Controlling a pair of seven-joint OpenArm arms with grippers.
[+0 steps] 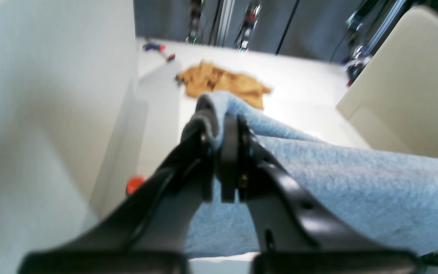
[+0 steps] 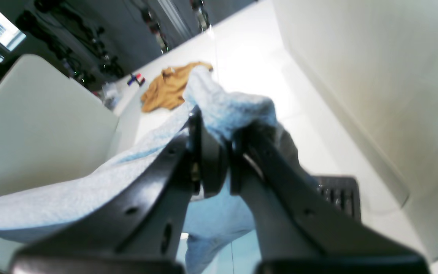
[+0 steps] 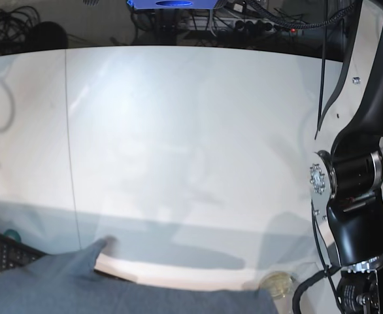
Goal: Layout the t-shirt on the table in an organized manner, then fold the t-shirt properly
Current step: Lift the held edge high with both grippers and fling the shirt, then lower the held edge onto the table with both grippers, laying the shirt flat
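T-shirt [image 1: 356, 186]: heather-grey knit, lifted off the surface [image 3: 191, 131], hanging between both hands; in the base view only its upper edge shows, at 6 to 7 o'clock.
Left hand [image 1: 219, 114]: pressed together, pinching a fold of the t-shirt, cloth trailing toward 4 o'clock.
Right hand [image 2: 219, 129]: pressed together, pinching a bunched fold, cloth trailing toward 8 o'clock.
Mustard-brown garment [image 1: 222, 82]: crumpled on a white top beyond, at 12 o'clock.
Dark keyboard [image 3: 5, 250]: 8 o'clock, base view.
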